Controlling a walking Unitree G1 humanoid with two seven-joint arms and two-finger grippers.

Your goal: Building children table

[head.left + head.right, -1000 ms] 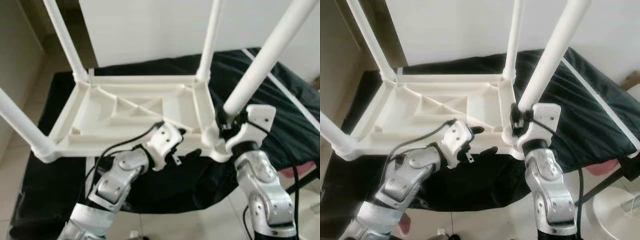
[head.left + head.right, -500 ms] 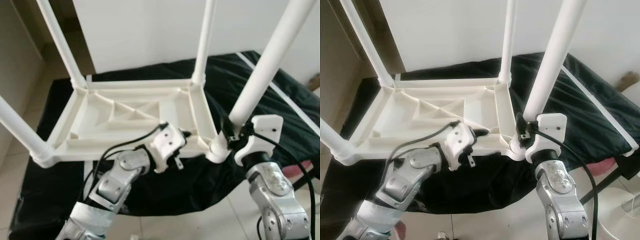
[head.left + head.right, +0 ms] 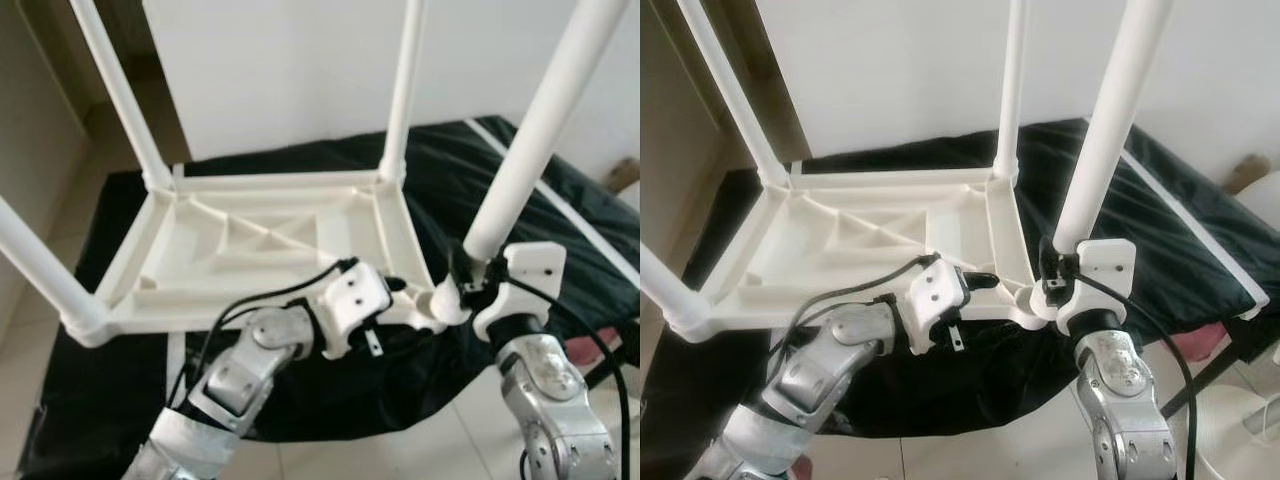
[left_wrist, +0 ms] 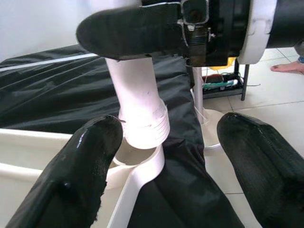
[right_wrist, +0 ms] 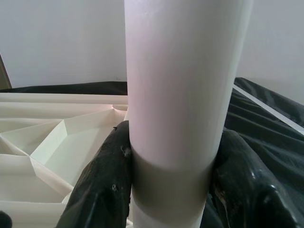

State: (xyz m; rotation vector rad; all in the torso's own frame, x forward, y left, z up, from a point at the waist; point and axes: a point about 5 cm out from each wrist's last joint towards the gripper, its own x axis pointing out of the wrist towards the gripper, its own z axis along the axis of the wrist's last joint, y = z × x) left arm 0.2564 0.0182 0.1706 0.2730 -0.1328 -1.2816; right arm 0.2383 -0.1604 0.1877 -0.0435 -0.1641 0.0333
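Note:
The white plastic children's table (image 3: 260, 240) lies upside down on a black cloth, with its legs pointing up. My right gripper (image 3: 1055, 265) is shut on the near right leg (image 3: 1105, 120) just above its corner socket. In the right wrist view the leg (image 5: 175, 95) is pressed between both black fingers (image 5: 107, 175). My left gripper (image 3: 395, 290) is open at the table's near edge, close to that same corner. In the left wrist view its fingers (image 4: 80, 161) spread wide, with the leg's threaded base (image 4: 142, 123) and socket ahead between them.
The black cloth (image 3: 120, 400) covers a low surface whose near edge drops to the tiled floor. A white wall stands behind. A white round stand base (image 3: 1240, 410) and a pink object (image 3: 1200, 335) sit on the floor at right. A person's foot (image 4: 287, 68) rests beyond a dark rack.
My left gripper has moved right along the table's near edge toward the near right corner. The right gripper has kept its hold on the leg, which now stands a little more upright.

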